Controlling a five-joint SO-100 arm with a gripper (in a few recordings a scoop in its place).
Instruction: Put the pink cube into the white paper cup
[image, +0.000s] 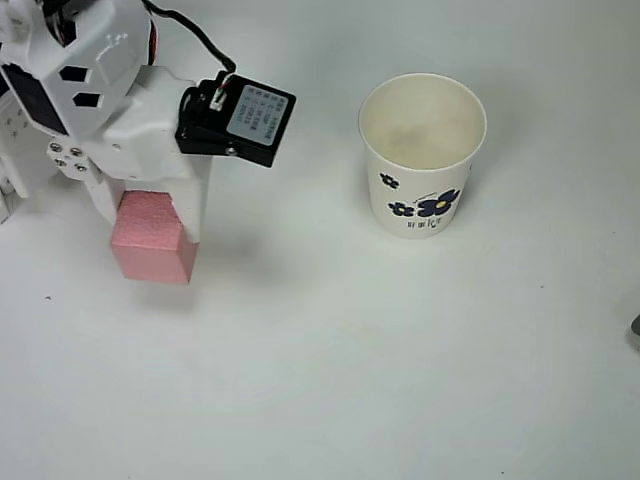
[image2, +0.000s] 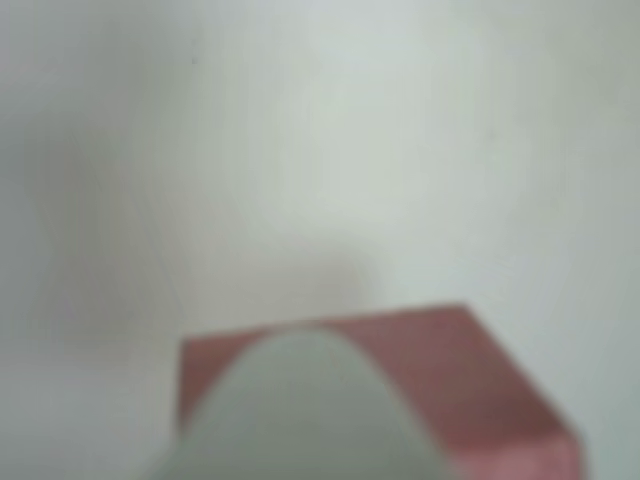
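We find the gripper (image: 150, 210) closed on the cube (image: 152, 238), ready for carrying to the upright cup (image: 422, 155).

My arm's (image: 110, 110) all white plastic, black servo (image: 237, 122) with a grey label, black cable (image: 190, 35), few small screws (image: 62, 152).

Pink cube (image: 150, 240): matt, finely grained, foam-like faces. White paper cup (image: 425, 190): smooth paper, dull cream inside, dark blue flower prints on the wall. My gripper (image: 155, 215): smooth white plastic, faint sheen; its black motor block (image: 238, 120) carries a paper-like label. Table (image: 400, 380): plain white, matt, smooth.
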